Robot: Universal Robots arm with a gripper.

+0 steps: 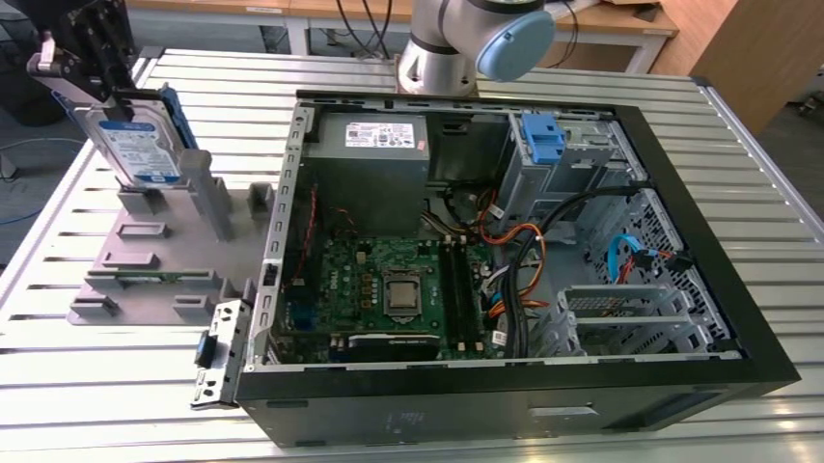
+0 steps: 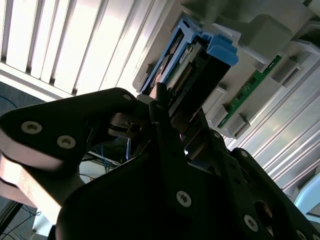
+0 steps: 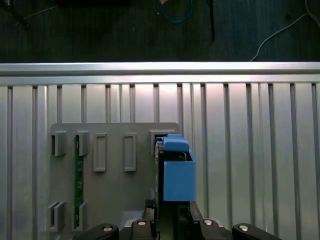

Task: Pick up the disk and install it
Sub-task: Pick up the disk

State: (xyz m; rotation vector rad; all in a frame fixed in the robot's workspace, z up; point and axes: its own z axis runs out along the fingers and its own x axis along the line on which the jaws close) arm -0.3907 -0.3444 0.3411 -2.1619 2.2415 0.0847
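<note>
The disk point(image 1: 135, 145) is a silver drive with a white-and-blue label in a blue carrier. It stands upright on edge at the exterior view's left, just over the far end of the grey fixture point(image 1: 154, 260). My gripper point(image 1: 114, 92) comes down from above and is shut on the disk's top. In the second wrist view my black fingers point(image 2: 161, 107) clamp the disk point(image 2: 192, 62) at its connector end. The first wrist view has the blue carrier point(image 3: 177, 175) running out from between my fingers over the fixture point(image 3: 115, 200). Whether the disk touches the fixture I cannot tell.
An open computer case point(image 1: 740, 318) lies on the slatted metal table point(image 1: 77, 386), with motherboard point(image 1: 386, 289), grey power supply point(image 1: 373, 145) and a blue bracket point(image 1: 543, 135) in the drive cage. A green memory stick point(image 3: 78, 175) sits in the fixture. The arm's base point(image 1: 445, 58) stands behind the case.
</note>
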